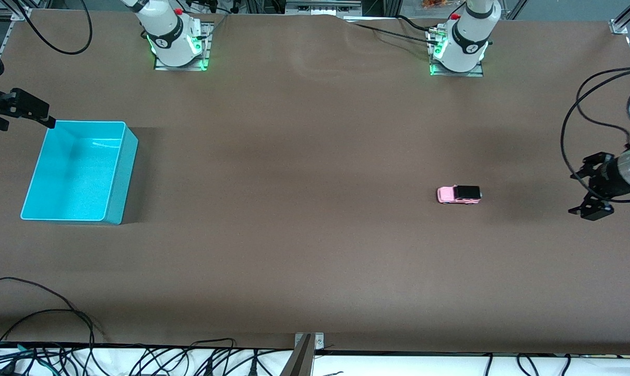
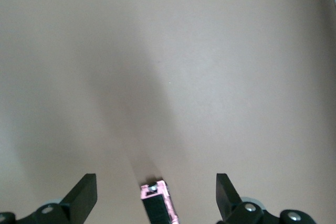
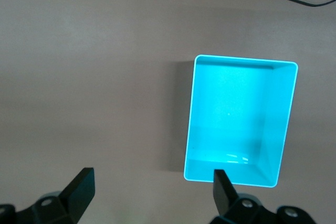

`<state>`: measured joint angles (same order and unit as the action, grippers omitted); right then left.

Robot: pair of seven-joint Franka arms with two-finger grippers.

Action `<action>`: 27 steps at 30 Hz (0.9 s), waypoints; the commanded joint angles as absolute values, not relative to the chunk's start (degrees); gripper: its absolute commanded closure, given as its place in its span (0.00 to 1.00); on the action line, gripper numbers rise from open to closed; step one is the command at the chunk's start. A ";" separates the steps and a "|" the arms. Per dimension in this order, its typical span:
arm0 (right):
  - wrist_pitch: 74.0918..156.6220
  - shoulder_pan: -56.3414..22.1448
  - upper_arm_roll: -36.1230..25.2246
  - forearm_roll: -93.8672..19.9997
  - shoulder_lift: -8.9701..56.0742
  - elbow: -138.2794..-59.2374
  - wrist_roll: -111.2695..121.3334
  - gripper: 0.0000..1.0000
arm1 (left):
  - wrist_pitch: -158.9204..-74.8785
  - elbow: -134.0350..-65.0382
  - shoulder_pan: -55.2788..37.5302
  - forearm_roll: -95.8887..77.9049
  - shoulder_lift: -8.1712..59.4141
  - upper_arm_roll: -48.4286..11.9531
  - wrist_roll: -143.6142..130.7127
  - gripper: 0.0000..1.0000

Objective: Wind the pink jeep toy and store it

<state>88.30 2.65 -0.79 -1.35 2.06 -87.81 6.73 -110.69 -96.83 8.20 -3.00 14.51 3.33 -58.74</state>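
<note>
A tiny pink jeep toy (image 1: 459,195), boxy with a pale pink plastic body, black roof and dark wheels, stands on its wheels on the brown desk (image 1: 315,235) in the right half of the front view, a little below mid-height, touched by nothing. It looks light, rigid and smooth-sided, so it would likely skid or roll if nudged; the sensible hold appears to be across its two long flanks, low on the body and clear of the wheels, with a modest squeeze. In the left wrist view only one end of the car (image 2: 156,203) shows, at the bottom edge between the two dark fingers.

The left gripper (image 1: 591,206) hangs at the right edge of the front view, over the desk and well apart from the car, its jaws spread wide and empty. At mid-left of the front view sits a turquoise rectangular plastic bin (image 1: 129,156), open-topped and with nothing inside, well apart from the car. The right gripper (image 1: 25,107) waits at the bin's upper-left corner, above the desk, likewise spread and holding nothing. Neither winding nor storing appears done.
</note>
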 commanded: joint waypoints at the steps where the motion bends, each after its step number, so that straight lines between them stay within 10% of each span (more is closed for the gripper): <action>1: 87.71 2.90 -0.88 -2.37 2.81 -86.13 7.03 0.00 | -103.99 -90.54 8.00 -1.85 14.33 3.08 -46.43 0.00; 27: 87.71 2.90 -0.88 -2.46 2.81 -86.13 7.03 0.00 | -91.32 -75.76 7.56 -1.93 13.80 -3.07 -2.29 0.00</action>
<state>88.30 2.65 -0.80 -1.36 2.06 -87.81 6.73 -93.61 -77.84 7.47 -2.98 13.71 -1.18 -5.29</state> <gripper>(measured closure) 0.000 0.000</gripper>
